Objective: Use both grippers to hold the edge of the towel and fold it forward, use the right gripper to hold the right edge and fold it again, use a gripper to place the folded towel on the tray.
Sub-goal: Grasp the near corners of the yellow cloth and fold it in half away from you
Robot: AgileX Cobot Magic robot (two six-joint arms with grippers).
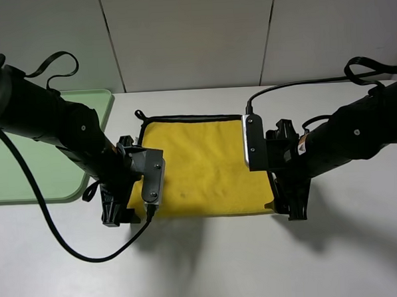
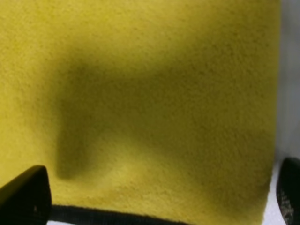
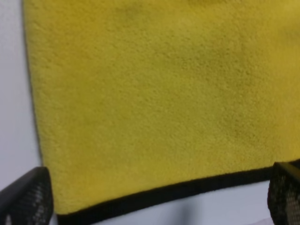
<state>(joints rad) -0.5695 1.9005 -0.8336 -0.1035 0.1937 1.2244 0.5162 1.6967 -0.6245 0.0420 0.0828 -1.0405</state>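
Closest in, the black cable (image 1: pixel 56 236) from the left arm droops in a loop across the white table (image 1: pixel 258 272). Just behind it, the left claw (image 1: pixel 120 218) is down at the near left corner of the yellow towel (image 1: pixel 199 165). The right claw (image 1: pixel 291 209) is down at the near right corner, and both claws point at the tabletop.

Over to the left wrist view: the claw's fingers (image 2: pixel 23 197) stand wide apart with yellow plush filling the space between. So that claw is open, nothing pinched. One finger overlaps the towel's black edge (image 2: pixel 108 216); the other sits out past the side of the cloth, over bare table.

It's the same on the right wrist. The fingers (image 3: pixel 26 197) are spread wide and the black edge runs straight across between them, so this claw is open too, with no cloth in it.

The towel lies flat and folded once in the middle of the table, its small black loop (image 1: pixel 139 115) poking out at the far left corner. It is on the table, not on the tray (image 1: pixel 27 191). The pale green tray sits off to the left, and the left arm reaches over its right side.
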